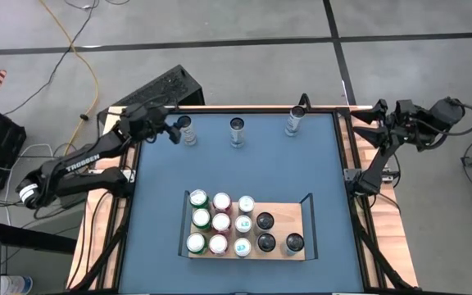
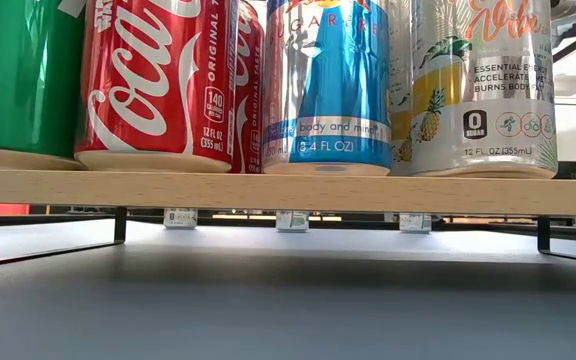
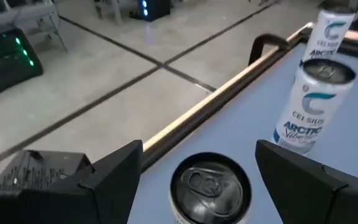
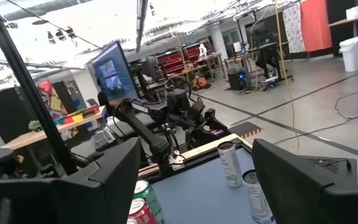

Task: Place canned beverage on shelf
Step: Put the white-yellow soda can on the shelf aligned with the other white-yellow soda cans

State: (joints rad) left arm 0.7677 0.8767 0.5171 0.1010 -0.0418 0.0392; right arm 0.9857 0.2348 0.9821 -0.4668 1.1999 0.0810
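The shelf (image 1: pixel 305 232) is a flat light-wood board with thin black metal rails at its short ends, sitting on the smooth blue table (image 1: pixel 252 164) toward the near edge. Upright cans crowd its left and middle in rows; green, red and blue-and-silver ones show by their round tops, and three dark-topped ones stand further right, leaving a bare strip of wood by the right rail. From table height only their lower bodies show above the board's edge. Along the far edge three slim silver cans stand well apart. The left gripper (image 1: pixel 173 129) sits at the leftmost can (image 1: pixel 187 129), its dark fingers (image 3: pixel 114 180) spread on either side of the shiny lid without touching it. The right gripper (image 1: pixel 381 112) waits spread off the table's far right corner, holding nothing.
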